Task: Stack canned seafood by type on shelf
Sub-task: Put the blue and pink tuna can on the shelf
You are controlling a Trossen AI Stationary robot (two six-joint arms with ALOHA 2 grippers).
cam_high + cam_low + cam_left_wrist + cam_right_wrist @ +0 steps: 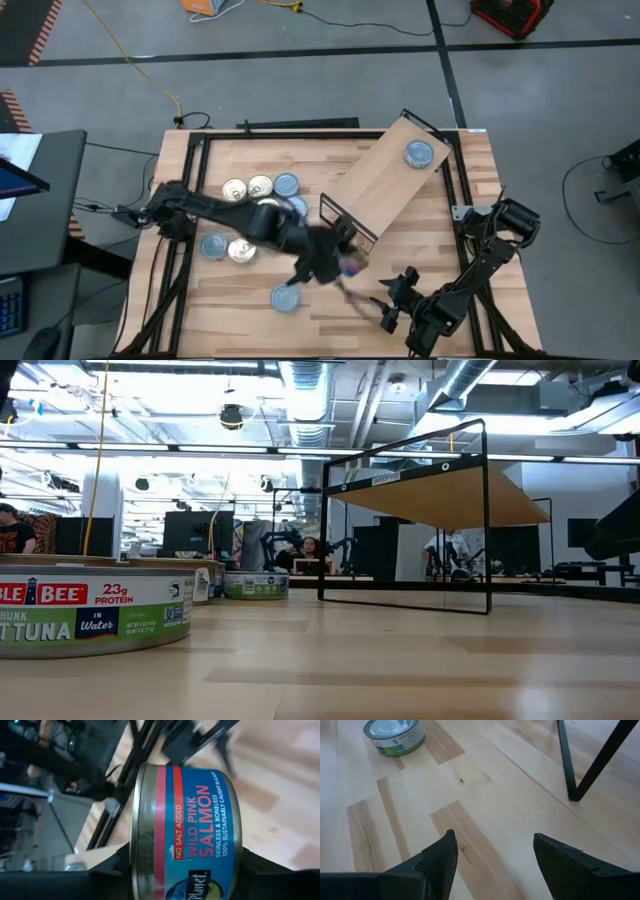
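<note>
While the left gripper [345,262] hangs over the table's centre, just off the shelf's [385,175] near end, its fingers are clamped partway closed on a salmon tin [187,830] turned on its side, one finger against each flat face. From the table's middle, the shelf runs diagonally toward 1 o'clock, and one blue-lidded tin [419,154] already sits at its far end. Loose tins lie toward 9 and 10 o'clock: gold-lidded tins [247,187], a blue one [286,184] beside them, another blue [214,246] and gold [242,251] pair lower down, and a single blue tin [286,297] near 7 o'clock. The right gripper [392,300] waits at about 5 o'clock, fingers spread wide and holding nothing.

The risk, as I judge it, lies in the tin's sideways pose: released that way, it would land on its rim and roll off the board, so the wrist needs to level it first. Squeezing on smooth metal faces could also let it slip during a fast swing. The shelf's black frame [338,212] stands close to the arm's path, and a clip there could shove the board and unsettle the tin already placed
</note>
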